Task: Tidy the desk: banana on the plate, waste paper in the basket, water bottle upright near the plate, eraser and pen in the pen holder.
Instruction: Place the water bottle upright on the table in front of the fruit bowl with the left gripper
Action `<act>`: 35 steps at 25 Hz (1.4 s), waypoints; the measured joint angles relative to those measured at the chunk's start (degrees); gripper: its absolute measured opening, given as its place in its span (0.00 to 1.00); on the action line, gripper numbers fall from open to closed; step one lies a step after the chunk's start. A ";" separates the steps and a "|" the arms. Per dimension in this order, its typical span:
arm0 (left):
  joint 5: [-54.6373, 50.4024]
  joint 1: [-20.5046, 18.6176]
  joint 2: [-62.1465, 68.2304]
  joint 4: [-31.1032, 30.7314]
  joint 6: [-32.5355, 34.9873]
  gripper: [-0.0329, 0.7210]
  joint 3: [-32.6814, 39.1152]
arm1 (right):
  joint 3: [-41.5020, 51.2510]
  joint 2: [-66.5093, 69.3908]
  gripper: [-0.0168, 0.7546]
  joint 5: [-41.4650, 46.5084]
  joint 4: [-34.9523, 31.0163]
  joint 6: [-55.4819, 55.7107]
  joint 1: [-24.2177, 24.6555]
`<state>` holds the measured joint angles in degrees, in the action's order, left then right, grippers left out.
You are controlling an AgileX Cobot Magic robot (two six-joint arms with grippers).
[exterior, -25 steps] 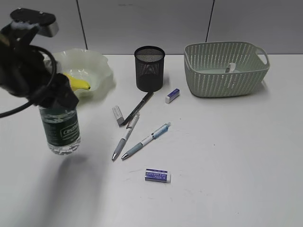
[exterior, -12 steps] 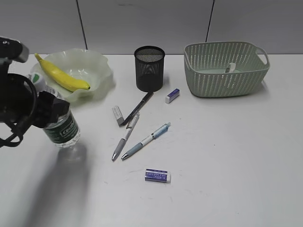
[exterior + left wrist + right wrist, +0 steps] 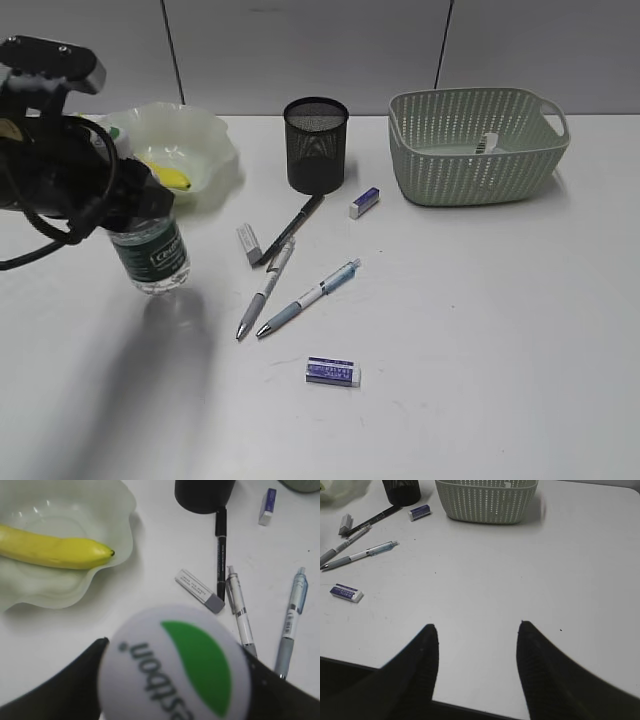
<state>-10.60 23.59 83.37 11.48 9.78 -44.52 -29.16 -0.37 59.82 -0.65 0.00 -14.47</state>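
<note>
White bench (image 3: 480, 330) under a grey panelled wall is what I see. On my left, the left tool (image 3: 125, 205) grips the clear plastic water bottle with a dark green label (image 3: 152, 255), tilted, its base above the bench just beside the pale scalloped plate (image 3: 215, 140) holding the yellow banana (image 3: 55, 552). The right tool (image 3: 477, 630) hangs open, empty, above bare bench.

White desk (image 3: 480, 330) w/ pens (image 3: 305, 297), erasers (image 3: 333, 372), basket (image 3: 475, 145), pen holder (image 3: 316, 145), plate (image 3: 190, 150).
</note>
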 joint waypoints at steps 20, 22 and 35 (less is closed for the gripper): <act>-1.83 0.00 4.72 0.15 0.00 0.81 -0.59 | 0.00 -0.05 0.55 -0.05 0.00 0.00 0.00; -2.43 0.00 2.14 0.20 0.00 0.82 -0.59 | 0.00 -0.05 0.55 -0.05 0.00 0.00 0.00; -30.05 0.00 -25.00 0.27 -0.13 0.82 -0.59 | 0.00 -0.05 0.55 -0.05 0.00 0.00 0.00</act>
<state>-40.65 23.59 58.37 11.75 9.64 -45.11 -29.16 -0.42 59.77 -0.65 0.00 -14.47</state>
